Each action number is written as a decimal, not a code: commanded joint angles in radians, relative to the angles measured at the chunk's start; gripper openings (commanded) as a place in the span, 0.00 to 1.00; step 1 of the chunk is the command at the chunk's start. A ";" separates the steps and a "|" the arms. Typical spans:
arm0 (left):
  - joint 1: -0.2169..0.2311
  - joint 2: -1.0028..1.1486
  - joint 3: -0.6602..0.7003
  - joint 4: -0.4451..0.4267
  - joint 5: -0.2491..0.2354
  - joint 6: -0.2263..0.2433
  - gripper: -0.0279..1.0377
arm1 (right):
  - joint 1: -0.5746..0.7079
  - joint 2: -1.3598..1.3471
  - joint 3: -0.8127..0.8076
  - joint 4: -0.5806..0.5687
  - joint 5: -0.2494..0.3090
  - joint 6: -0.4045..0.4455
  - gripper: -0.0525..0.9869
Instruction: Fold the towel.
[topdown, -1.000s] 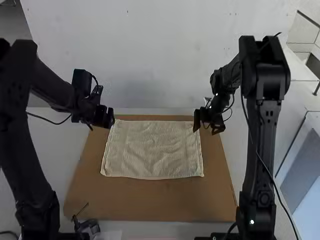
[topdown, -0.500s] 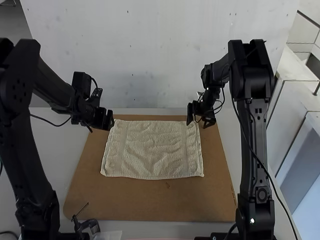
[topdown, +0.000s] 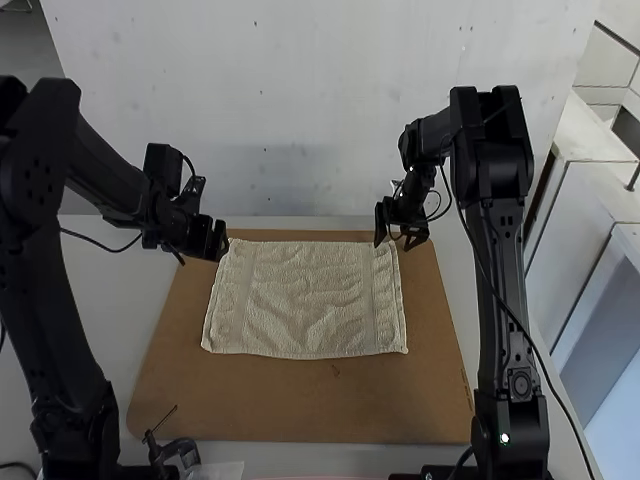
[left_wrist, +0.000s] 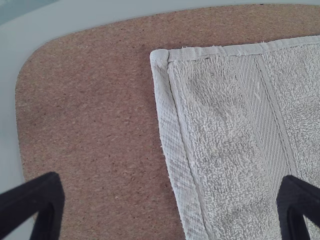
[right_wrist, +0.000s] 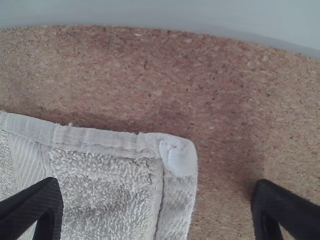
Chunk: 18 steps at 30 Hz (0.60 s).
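The pale towel (topdown: 305, 300) lies spread and nearly flat, with slight wrinkles. My left gripper (topdown: 221, 240) is at its far left corner in the high view, and my right gripper (topdown: 390, 240) is low at the far right corner. In the left wrist view the left gripper (left_wrist: 170, 200) stands open, its fingers on either side of the edge of the towel (left_wrist: 225, 130). The right gripper (right_wrist: 155, 205) is open too, its fingers either side of the corner of the towel (right_wrist: 105, 175) in the right wrist view. Neither gripper holds cloth.
A brown board (topdown: 300, 400) lies under the towel, with bare strips around it, widest at the near side. A pale wall (topdown: 320, 120) rises beyond the board. A small dark clamp-like object (topdown: 175, 452) is at the near left edge.
My right gripper has moved left and slightly down toward the towel's far right corner, its arm shifting left with it. The left arm has barely moved, and the towel lies as before.
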 joint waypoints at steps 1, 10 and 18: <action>0.012 -0.012 0.023 0.009 0.013 0.023 0.91 | -0.023 0.044 -0.022 -0.027 0.097 -0.030 0.79; 0.032 -0.010 0.015 0.009 0.013 0.023 0.92 | -0.020 0.012 -0.087 -0.024 0.115 -0.028 0.62; 0.040 -0.010 -0.002 0.048 0.011 0.024 0.95 | -0.018 -0.002 -0.123 0.002 0.107 -0.022 0.47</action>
